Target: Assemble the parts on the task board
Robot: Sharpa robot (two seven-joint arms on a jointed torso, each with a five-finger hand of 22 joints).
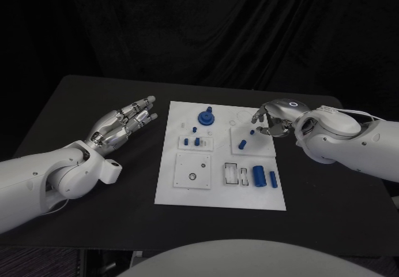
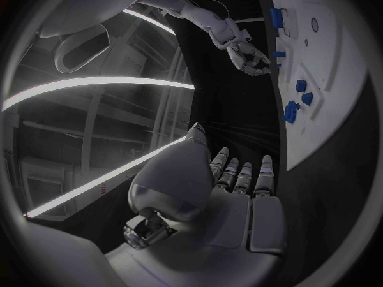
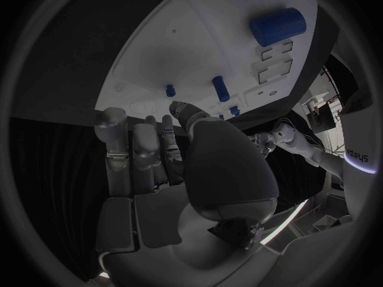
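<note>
The white task board [image 1: 249, 196] lies mid-table. On it I see a blue round part with a stem [image 1: 205, 118], three small blue pegs [image 1: 190, 141], two more pegs [image 1: 242, 144], a blue cylinder [image 1: 259, 173] and a thin blue bar [image 1: 274, 178]. My right hand [image 1: 273, 120] hovers over the board's far right corner, fingers curved down and apart, with nothing visible between them. The right wrist view shows its fingertips [image 3: 177, 108] close to two pegs [image 3: 219, 88]. My left hand [image 1: 124, 124] hangs left of the board, fingers stretched out and empty.
A white square plate with a hole [image 1: 193, 170] and rectangular slots [image 1: 230, 173] occupy the board's near half. Black table [image 1: 100, 98] surrounds the board on all sides. The left wrist view shows the board [image 2: 327, 108] and my right hand [image 2: 247, 54] beyond it.
</note>
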